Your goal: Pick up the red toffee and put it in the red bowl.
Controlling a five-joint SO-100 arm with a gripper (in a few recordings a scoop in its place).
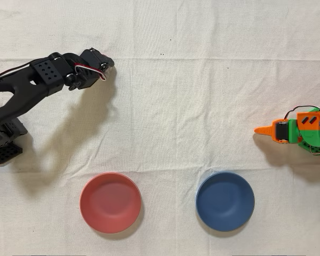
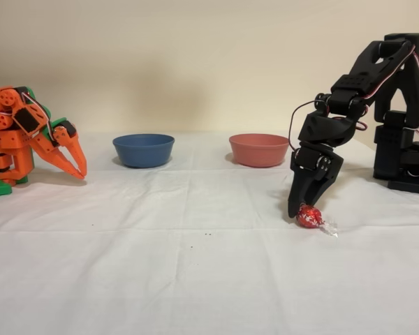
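In the fixed view, the red toffee (image 2: 310,217), a small shiny red ball with a clear twisted end, lies on the white cloth at the right. The black arm's gripper (image 2: 304,211) points down at it at a slant. Its fingers rest against the toffee, and the toffee still touches the cloth. From overhead the gripper (image 1: 108,64) is at the upper left and hides the toffee beneath it. The red bowl (image 1: 110,202) sits below the gripper in the overhead view, and behind and left of the gripper in the fixed view (image 2: 259,149). It holds nothing.
A blue bowl (image 1: 225,200) of the same size stands beside the red one, seen also in the fixed view (image 2: 143,150). The idle orange arm (image 1: 296,130) rests at the overhead view's right edge. The black arm's base (image 2: 403,153) stands at the fixed view's far right.
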